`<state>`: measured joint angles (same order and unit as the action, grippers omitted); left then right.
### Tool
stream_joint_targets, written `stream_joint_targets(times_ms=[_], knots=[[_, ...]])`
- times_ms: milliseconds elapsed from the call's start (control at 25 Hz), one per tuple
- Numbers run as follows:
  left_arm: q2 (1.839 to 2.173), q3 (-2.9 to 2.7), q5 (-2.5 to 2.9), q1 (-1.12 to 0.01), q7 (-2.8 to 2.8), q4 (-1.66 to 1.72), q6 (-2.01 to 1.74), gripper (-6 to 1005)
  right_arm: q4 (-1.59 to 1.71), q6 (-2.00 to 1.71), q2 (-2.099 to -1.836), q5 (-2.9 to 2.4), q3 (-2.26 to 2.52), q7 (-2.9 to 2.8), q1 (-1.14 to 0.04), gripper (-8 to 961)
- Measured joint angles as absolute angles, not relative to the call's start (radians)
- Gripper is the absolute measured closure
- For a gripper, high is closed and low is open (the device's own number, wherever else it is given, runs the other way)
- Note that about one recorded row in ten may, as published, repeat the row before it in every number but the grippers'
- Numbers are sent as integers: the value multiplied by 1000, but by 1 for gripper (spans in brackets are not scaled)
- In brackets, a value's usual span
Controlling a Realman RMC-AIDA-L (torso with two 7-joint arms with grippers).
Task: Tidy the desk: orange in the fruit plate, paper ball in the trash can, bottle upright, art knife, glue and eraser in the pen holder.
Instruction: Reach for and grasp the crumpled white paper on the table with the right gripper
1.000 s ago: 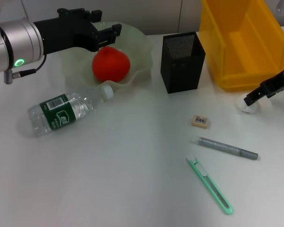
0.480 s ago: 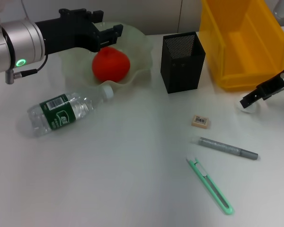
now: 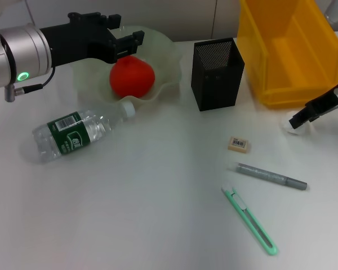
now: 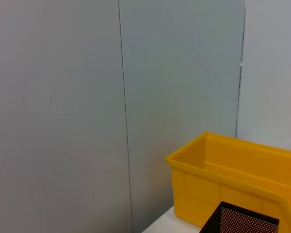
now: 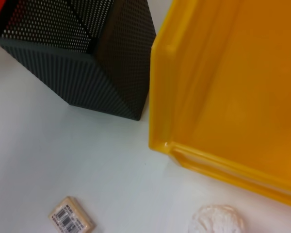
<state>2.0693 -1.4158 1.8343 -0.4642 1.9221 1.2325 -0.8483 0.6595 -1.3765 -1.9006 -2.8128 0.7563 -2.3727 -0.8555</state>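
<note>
Counting progress: one of six items looks done. The round orange-red fruit (image 3: 132,76) sits in the pale wavy-rimmed glass fruit plate (image 3: 163,56) near the bench's far left corner. The left pincer (image 3: 136,39) hovers just above and behind it, fingers apart, holding nothing.

Everything else is left, as far as I can judge:
- clear plastic water bottle with green label (image 3: 79,132) lies on its side near the left edge, cap touching or just beside the plate rim
- small crumpled white paper ball (image 5: 217,221) sits on the bench just in front of the yellow plastic bin (image 3: 293,50) at the far right, presumably the trash can; bin looks empty
- small tan eraser with barcode sticker (image 3: 239,144), grey glue stick (image 3: 272,176) and mint-green art knife (image 3: 249,220) lie right of centre, all outside the black mesh pen holder (image 3: 217,73)

The right pincer (image 3: 298,119) is at the right edge, right at the paper ball, probably the next pick. Cannot tell whether it is open or closed.
</note>
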Motion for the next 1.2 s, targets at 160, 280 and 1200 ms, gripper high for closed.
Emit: stream_joint_targets(times_ms=[160,280,1200], knots=[[2069,-1416,1833,-465,1922,1233,-849,427,656,-1377,-1901,-2813,756,-2374,-853,457],[2069,-1416,1826,-465,1922,1233,-850,427,649,-1373,-1901,-2814,756,-2374,-852,466],[2068,-1416,1810,-451,1922,1234,-855,427,647,-1347,-1908,-2816,769,-2359,-842,561]])
